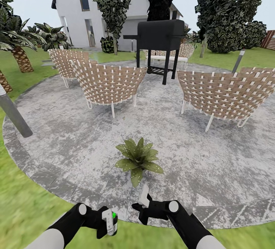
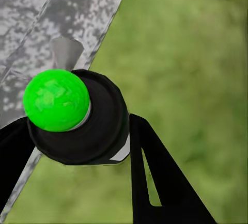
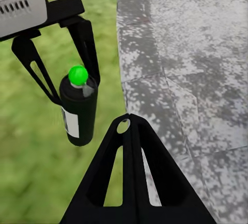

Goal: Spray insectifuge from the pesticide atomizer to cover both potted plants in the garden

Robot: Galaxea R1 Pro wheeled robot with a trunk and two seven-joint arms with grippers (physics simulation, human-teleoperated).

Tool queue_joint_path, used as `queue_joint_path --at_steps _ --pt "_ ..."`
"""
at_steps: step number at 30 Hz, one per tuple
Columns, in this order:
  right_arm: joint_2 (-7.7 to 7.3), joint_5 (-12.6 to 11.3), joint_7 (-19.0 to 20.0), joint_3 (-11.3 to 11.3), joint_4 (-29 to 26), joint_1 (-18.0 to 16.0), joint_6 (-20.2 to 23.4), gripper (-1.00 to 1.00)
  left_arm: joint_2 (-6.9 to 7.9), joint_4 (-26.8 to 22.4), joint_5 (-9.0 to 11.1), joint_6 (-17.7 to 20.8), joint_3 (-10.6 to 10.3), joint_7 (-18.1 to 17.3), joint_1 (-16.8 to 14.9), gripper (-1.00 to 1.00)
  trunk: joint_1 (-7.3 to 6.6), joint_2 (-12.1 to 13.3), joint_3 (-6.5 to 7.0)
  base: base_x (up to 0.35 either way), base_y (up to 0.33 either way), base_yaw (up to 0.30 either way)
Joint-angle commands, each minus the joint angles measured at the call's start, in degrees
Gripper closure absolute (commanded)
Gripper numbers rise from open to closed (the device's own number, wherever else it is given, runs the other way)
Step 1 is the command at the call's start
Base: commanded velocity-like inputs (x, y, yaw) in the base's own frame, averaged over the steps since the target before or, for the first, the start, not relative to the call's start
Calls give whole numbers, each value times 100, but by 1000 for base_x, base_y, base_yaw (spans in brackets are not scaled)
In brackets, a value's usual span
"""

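We're at the edge of the patio [image 1: 68, 134], lawn [image 1: 23, 210] under our arms. Our left gripper [image 1: 108, 223] holds the atomizer [image 1: 110, 221], fingers [image 2: 155, 177] clamped on either side of its dark body. From the left wrist view we look straight down on the bottle's bright green cap [image 2: 56, 100], one black finger on each side, grass [image 2: 196, 79] and the patio edge [image 2: 46, 22] below. The right wrist view catches the same grip from the side: the atomizer [image 3: 79, 111] hangs upright in the left gripper [image 3: 67, 87] over the grass [image 3: 31, 172], white label on its side, green cap on top, just beside the stone paving [image 3: 186, 59].

Our right gripper [image 1: 142, 206] hovers close by over the patio rim, near the bottle but apart from it. Its fingers [image 3: 132, 177] lie pressed together in the right wrist view, holding nothing.

Ahead on the stone sits one potted plant [image 1: 138, 159], a low rosette of speckled green leaves, its pot hidden under the foliage. Beyond it stand woven chairs [image 1: 107, 82], another chair [image 1: 229, 92] at right, and a black grill [image 1: 160, 36]. Behind are a white house [image 1: 76, 8], dark trees [image 1: 229, 8] and a palm [image 1: 17, 38] at left.
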Motion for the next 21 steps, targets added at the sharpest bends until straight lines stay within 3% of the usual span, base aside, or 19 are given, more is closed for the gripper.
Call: queue_joint_path --at_steps 1,6,17,21 --pt "2 62 3 -7 -5 -2 -36 100 -8 -9 -24 -44 -23 1 -2 100 -1 -2 -5 0 0 0" --pt "2 61 3 -7 0 -2 -36 100 -172 -6 -20 -26 -14 1 -55 100 -1 -2 -5 0 0 0" --pt "2 67 3 -7 1 -2 -36 100 -365 -17 -11 -8 2 27 -94 100 -1 -2 -5 0 0 0" --pt "2 67 3 -7 1 -2 -36 100 -383 -17 140 -15 4 22 -133 100 -1 -2 -5 0 0 0"
